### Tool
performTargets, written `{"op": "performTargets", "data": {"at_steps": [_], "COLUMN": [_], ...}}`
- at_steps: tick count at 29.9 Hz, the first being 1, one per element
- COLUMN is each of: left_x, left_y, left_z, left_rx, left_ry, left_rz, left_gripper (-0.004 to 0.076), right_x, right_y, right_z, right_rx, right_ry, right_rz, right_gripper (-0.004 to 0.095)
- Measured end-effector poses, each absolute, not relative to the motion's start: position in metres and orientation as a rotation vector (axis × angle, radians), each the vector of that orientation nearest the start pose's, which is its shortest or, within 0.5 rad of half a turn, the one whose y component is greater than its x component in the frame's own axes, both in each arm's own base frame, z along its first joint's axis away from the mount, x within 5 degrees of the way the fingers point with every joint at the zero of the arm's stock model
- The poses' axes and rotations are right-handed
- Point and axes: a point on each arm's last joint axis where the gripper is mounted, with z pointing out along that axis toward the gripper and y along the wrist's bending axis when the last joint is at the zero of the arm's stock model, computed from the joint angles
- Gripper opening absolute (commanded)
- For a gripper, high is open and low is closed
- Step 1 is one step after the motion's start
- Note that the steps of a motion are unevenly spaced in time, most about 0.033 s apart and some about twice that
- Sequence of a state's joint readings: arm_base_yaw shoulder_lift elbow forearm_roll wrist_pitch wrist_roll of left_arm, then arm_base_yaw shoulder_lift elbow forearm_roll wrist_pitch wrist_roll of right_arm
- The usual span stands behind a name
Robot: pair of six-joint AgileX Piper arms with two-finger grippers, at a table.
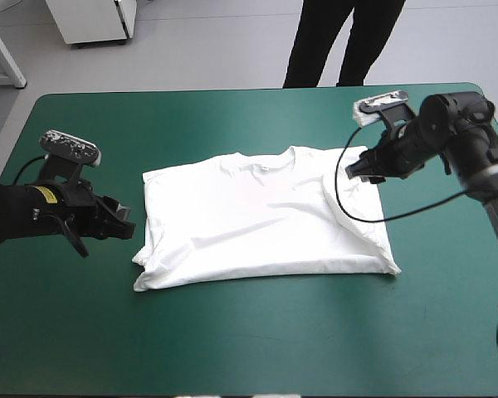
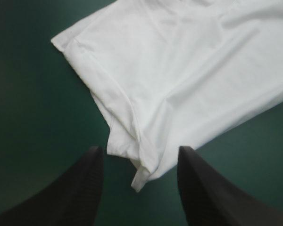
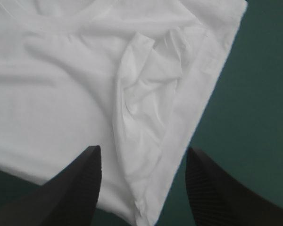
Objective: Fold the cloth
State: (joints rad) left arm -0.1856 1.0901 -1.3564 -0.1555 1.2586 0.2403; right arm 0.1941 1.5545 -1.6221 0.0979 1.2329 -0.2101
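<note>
Stands between folds, with the T-shirt (image 1: 257, 220) flat mid teal-green surface (image 1: 83, 332), sleeves tucked in. Holds the left pincer (image 1: 123, 222) spread beside its left edge, the right pincer (image 1: 358, 168) spread over the right shoulder. Likely needs next: pinching both ends, doubling across.

1. This looks like a robotics lab or test room.
2. A work table (image 1: 232, 356) with a plain teal-green cover has a left arm (image 1: 17, 211) and a right arm (image 1: 481, 157) reaching in from its two sides.
3. The floor (image 1: 216, 50) is smooth and pale grey, and a white cabinet (image 1: 91, 21) stands beyond the table's far edge.
</note>
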Motion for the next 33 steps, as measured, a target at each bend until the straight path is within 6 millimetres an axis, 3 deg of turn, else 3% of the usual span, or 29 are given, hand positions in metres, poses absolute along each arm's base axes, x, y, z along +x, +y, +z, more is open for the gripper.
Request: {"op": "performTargets", "data": {"at_steps": [7,12,19,33], "left_x": [0.200,0.212,0.226,0.262], "left_y": [-0.049,-0.051,-0.056,-0.064], "left_z": [0.374,0.337,0.291,0.236], "left_rx": [0.536,0.551,0.572,0.596], "left_ry": [2.622,2.759,2.899,3.033], "left_rz": [-0.162,-0.172,-0.219,-0.247], "left_gripper": [0.0449,0.0454,0.0454,0.0454], "right_x": [0.249,0.226,0.224,0.224], "right_y": [0.053,0.048,0.047,0.045], "right_z": [0.384,0.373,0.368,0.369], "right_rx": [-0.474,-0.448,-0.444,-0.441], "right_ry": [2.627,2.660,2.670,2.661], "right_rz": [0.072,0.073,0.065,0.036], "right_gripper": [0.0515,0.0516,0.0515,0.0513]}}
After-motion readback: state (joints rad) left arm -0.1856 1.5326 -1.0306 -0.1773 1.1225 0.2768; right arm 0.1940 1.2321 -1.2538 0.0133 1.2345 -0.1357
